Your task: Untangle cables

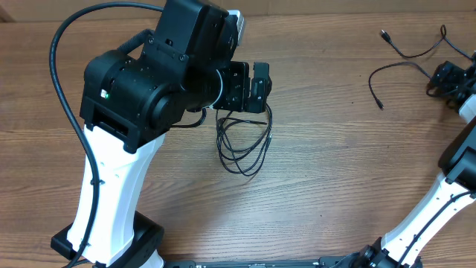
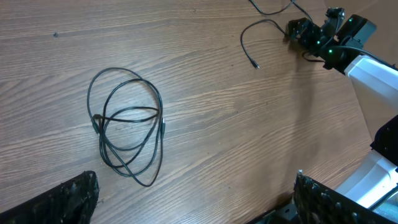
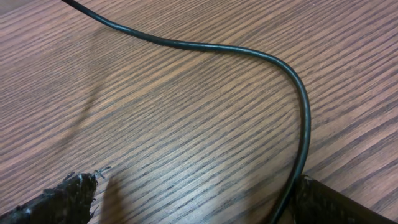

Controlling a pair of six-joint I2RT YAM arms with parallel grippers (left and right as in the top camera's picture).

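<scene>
- The looped cable (image 2: 161, 127) is lying on the table (image 1: 335, 186) as a flat bundle of overlapping loops that cross one another. It is sitting directly under the left jaws, where a straight downward reach would meet it.
- The left arm (image 1: 149, 82) is hovering over that bundle with its wrist pointing down at the table. The left jaws are spread wide and holding nothing, and only their tips are showing, in the bottom corners of the left wrist view.
- The loose strands (image 1: 394, 65) are lying at the far right corner, well apart from the bundle and not crossing it. I judge this to be the sorted side of the job, with the loops left to work out.
- The right arm (image 1: 446, 197) is reaching out to the right edge and sitting low over the table beside those strands.
- The right jaws are parted. One strand (image 3: 217, 46) is curving across the right wrist view and running down just inside one finger, so it seems to be lying between the jaws rather than being pinched.
</scene>
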